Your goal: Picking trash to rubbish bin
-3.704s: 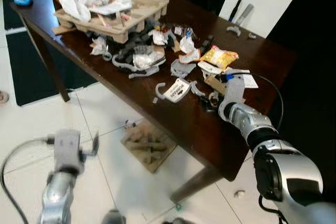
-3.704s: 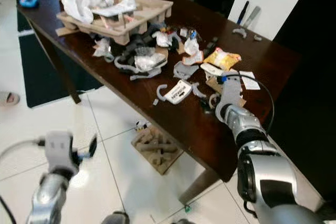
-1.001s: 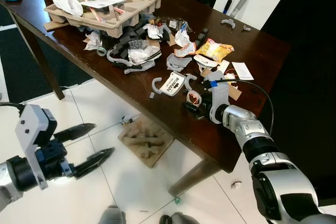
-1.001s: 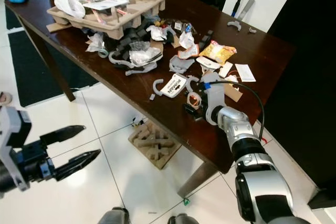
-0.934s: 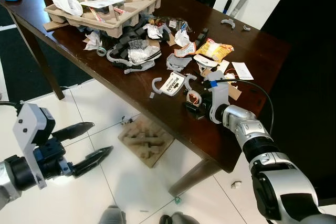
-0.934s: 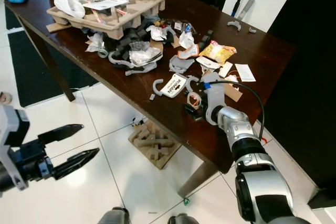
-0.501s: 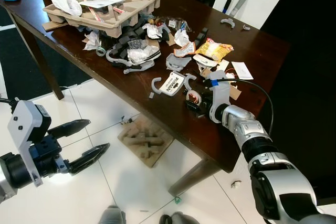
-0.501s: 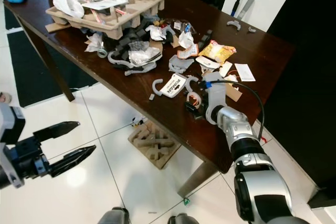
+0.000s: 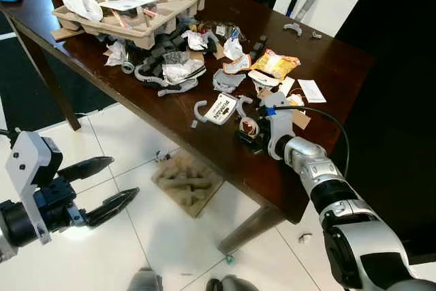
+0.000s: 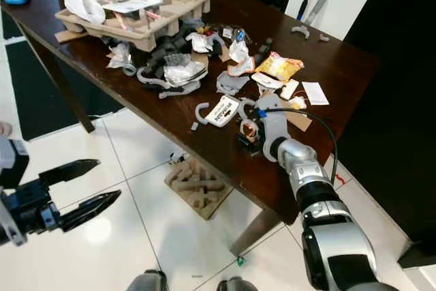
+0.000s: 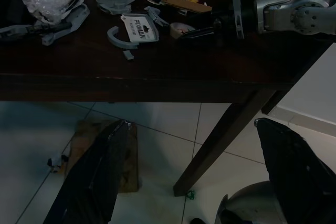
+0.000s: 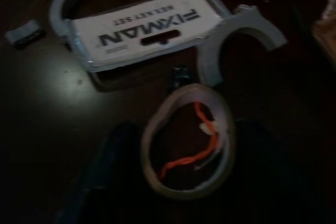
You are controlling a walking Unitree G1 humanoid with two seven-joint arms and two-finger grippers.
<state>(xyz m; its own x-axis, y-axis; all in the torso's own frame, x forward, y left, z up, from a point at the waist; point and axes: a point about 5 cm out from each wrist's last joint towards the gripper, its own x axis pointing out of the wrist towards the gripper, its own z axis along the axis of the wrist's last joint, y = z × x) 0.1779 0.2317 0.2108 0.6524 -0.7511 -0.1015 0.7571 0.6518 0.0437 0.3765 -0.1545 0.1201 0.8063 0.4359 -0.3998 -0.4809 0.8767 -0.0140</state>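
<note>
Raised since a second ago, the left tool (image 9: 109, 185) hangs released over the floor. Right tool (image 9: 251, 134) straddles a tape ring (image 12: 186, 140) near the worktop's (image 9: 225, 161) front edge, grip unclear.

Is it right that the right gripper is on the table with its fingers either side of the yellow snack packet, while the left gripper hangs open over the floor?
Not quite. The right gripper brackets a tape ring, as the right wrist view shows; the yellow snack packet lies farther back on the table. The left gripper does hang open over the floor.
</note>
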